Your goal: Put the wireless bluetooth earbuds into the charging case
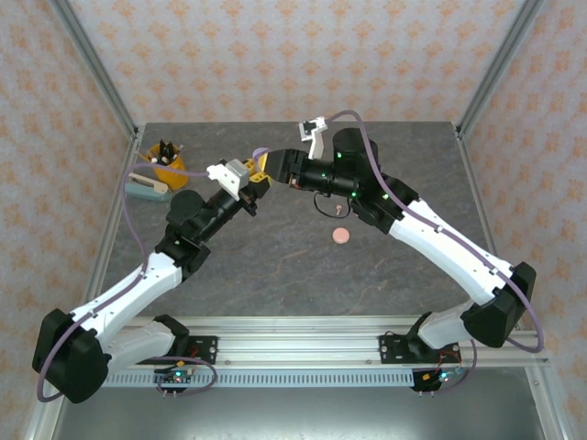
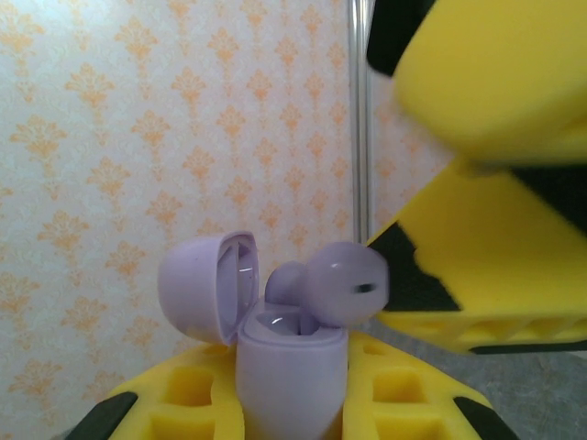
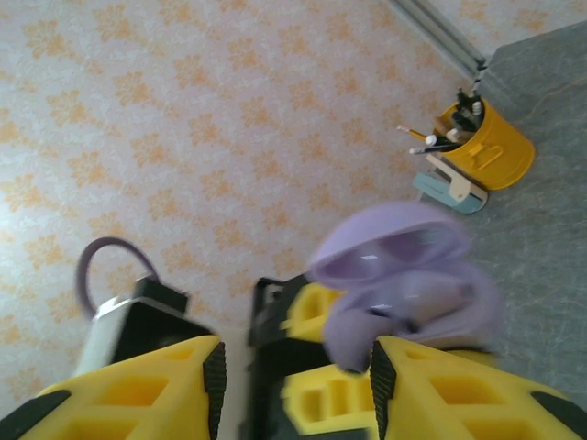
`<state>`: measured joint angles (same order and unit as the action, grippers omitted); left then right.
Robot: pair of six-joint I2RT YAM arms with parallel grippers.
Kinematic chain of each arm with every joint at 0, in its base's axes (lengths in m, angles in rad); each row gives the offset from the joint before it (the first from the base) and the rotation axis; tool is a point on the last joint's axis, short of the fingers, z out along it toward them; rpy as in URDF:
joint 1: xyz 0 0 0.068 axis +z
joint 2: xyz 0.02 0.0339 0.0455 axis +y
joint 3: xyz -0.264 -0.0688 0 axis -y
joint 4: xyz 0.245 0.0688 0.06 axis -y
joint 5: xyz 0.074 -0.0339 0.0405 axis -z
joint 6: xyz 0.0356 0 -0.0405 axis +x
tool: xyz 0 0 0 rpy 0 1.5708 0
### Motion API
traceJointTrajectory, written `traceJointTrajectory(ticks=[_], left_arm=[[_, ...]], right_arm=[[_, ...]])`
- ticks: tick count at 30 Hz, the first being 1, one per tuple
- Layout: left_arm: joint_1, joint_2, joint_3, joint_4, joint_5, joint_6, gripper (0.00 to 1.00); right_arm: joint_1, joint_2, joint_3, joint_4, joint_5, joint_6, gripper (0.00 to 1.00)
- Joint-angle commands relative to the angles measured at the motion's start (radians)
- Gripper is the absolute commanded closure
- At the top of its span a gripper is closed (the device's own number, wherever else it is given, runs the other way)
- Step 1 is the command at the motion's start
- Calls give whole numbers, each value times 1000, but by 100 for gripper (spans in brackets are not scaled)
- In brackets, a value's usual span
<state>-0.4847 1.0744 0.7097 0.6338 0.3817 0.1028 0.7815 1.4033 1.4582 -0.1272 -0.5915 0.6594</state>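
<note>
The lilac charging case (image 2: pixel 292 367) runs off-frame at six o'clock. The lilac earbud (image 2: pixel 345 282) at its one o'clock is blurred.

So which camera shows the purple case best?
The left wrist view: the purple case is close and sharp, lid open. The right wrist view shows the case blurred; the top view gives just a lilac speck.

This is a staged robot test cell. Floral wallpaper panels (image 1: pixel 275 55) framed by aluminium posts (image 1: pixel 96 64) enclose a grey stone-look table (image 1: pixel 275 275). A metal mounting rail (image 1: pixel 303 335) runs along its near edge.
</note>
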Motion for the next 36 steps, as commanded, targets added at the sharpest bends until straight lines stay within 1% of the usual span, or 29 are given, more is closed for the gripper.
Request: traceJointTrajectory(ticks=[1, 7, 12, 15, 18, 21, 23, 26, 28, 32, 36], left_arm=[[-5, 5, -7, 33, 5, -8, 100], [-4, 9, -9, 40, 9, -15, 100], [-4, 2, -15, 34, 14, -16, 100], [-4, -4, -18, 19, 20, -17, 100], [-4, -11, -24, -5, 40, -18, 100], [-4, -15, -37, -17, 64, -24, 100], [-4, -13, -40, -28, 82, -29, 100], [-5, -4, -34, -54, 121, -32, 100], [-4, 7, -29, -62, 137, -42, 100], [-4, 35, -16, -61, 159, -58, 100], [-5, 63, -6, -58, 165, -62, 100]], right_arm=[[12, -8, 43, 23, -30, -2, 52], [12, 0, 52, 16, -20, -7, 52], [0, -35, 55, -19, 61, -44, 52], [-28, -49, 92, -84, 95, -80, 52], [-78, -29, 156, -184, 118, -101, 53], [-127, 41, 273, -345, 131, -145, 56], [-148, 110, 362, -453, 139, -177, 61], [-167, 217, 477, -578, 121, -214, 64], [-170, 282, 539, -635, 112, -233, 66], [-169, 415, 667, -746, 48, -272, 68], [-163, 471, 691, -784, -1, -286, 69]])
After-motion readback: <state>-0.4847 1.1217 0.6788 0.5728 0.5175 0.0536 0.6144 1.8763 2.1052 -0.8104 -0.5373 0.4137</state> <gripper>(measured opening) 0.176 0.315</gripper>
